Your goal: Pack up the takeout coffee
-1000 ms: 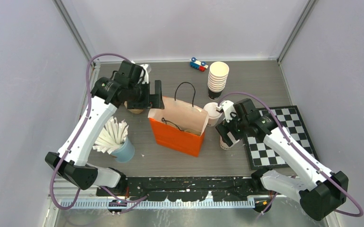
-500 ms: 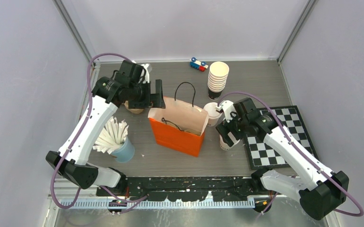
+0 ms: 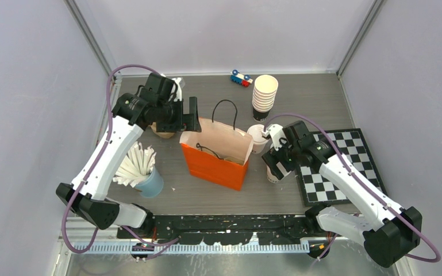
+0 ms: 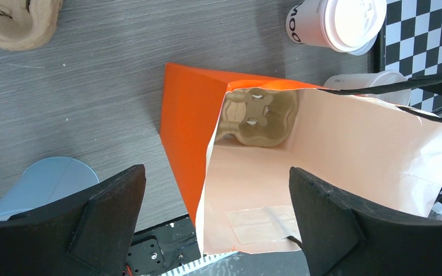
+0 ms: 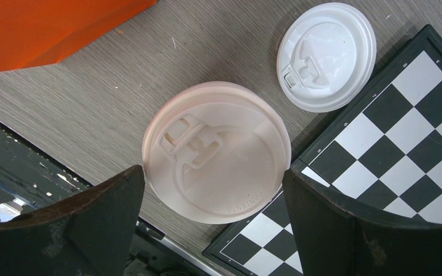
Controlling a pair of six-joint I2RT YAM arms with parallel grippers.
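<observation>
Right gripper (image 5: 214, 175): jaws spread wide, one finger on each side of the near cup's lid; nothing is clamped; we cannot tell whether a pad touches the rim.
Near cup (image 5: 218, 150), risk: we judge that closing on the lid instead of the paper wall could pop the lid off or crush the cup; an off-centre closure could tip it towards the checkerboard (image 5: 405, 144), whose edge lies just beside it.
Orange bag (image 3: 214, 168), risk: it stands just left of both cups; we judge that a low carry could strike its right wall and topple it; a cup that misses the cardboard carrier (image 4: 258, 112) on the bag floor may fall over inside.
Left gripper (image 4: 216, 171), risk: fingers apart and holding nothing, above the far left part of the bag; two arms over one mouth could collide.
Near cup, appearance: round off-white lid with a moulded sip flap, seated flat; upright on the table (image 5: 120, 86), right of the bag, below the right gripper.
Far cup (image 3: 258, 138), appearance: same white lid; upright, just beside the bag's far right corner; no gripper on it.
</observation>
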